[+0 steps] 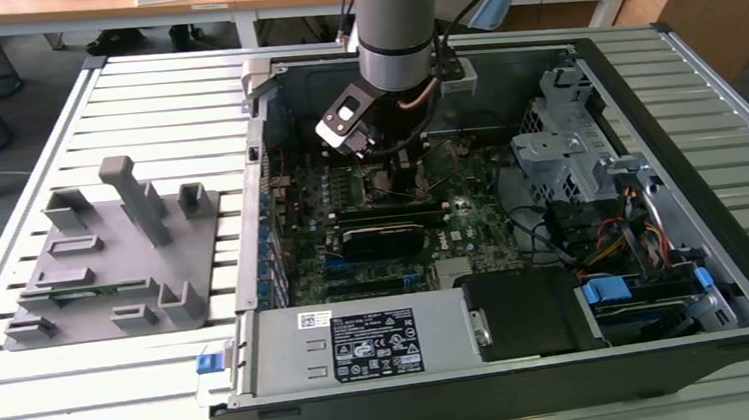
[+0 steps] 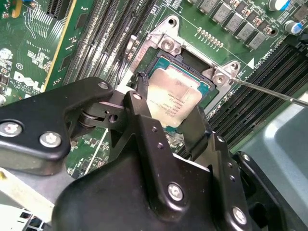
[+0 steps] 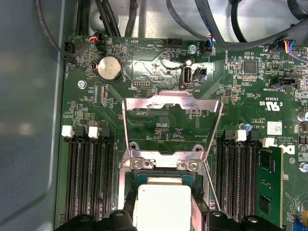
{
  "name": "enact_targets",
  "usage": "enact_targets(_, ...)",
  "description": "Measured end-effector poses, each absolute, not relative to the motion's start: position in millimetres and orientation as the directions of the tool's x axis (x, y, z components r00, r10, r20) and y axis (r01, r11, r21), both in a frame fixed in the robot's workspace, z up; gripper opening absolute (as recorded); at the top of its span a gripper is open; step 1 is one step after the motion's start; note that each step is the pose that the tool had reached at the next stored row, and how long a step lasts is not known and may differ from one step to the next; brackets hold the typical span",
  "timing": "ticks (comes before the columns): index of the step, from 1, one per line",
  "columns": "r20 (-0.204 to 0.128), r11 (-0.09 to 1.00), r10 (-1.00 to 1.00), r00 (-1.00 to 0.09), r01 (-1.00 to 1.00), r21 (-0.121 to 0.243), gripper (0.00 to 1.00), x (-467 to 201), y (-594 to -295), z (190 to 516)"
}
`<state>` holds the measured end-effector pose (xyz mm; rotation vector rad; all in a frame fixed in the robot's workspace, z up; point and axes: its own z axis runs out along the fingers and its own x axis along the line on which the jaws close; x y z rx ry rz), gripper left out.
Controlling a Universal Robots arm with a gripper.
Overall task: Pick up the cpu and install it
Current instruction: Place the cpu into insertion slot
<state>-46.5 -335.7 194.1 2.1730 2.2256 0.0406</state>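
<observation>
The cpu (image 2: 175, 96), a small square chip with a silvery top, sits level over the black socket (image 2: 161, 60) on the green motherboard. My gripper (image 2: 168, 108) straddles it, one black finger (image 2: 140, 98) beside one edge and the other finger (image 2: 196, 126) beside the opposite edge, but it is not yet shut on the chip. In the first wrist view the cpu (image 3: 163, 207) lies between the gripper (image 3: 163, 217) fingers, inside the socket opening. The socket's metal load plate (image 3: 171, 103) is swung open. In the exterior view the gripper (image 1: 391, 164) reaches down into the open computer case (image 1: 690, 145).
A thin socket lever (image 3: 211, 187) stands beside the socket. Memory slots (image 3: 89, 178) flank it, with a green memory stick (image 3: 267, 185) on one side. A grey tray (image 1: 111, 261) lies on the slatted table at the exterior view's left. Power supply (image 1: 358, 344) and drive cage (image 1: 564, 145) crowd the case.
</observation>
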Motion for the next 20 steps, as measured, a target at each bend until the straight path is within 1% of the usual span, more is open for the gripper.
enact_targets(5,-0.003,0.024,1.0,-0.024,0.999,0.04,0.54,-46.4,-335.6,194.0)
enact_targets(6,-0.004,0.024,1.0,-0.024,0.999,0.04,0.6,-46.5,-335.6,194.0)
enact_targets(20,-0.004,0.024,1.0,-0.024,0.999,0.04,0.6,-46.5,-335.6,199.9)
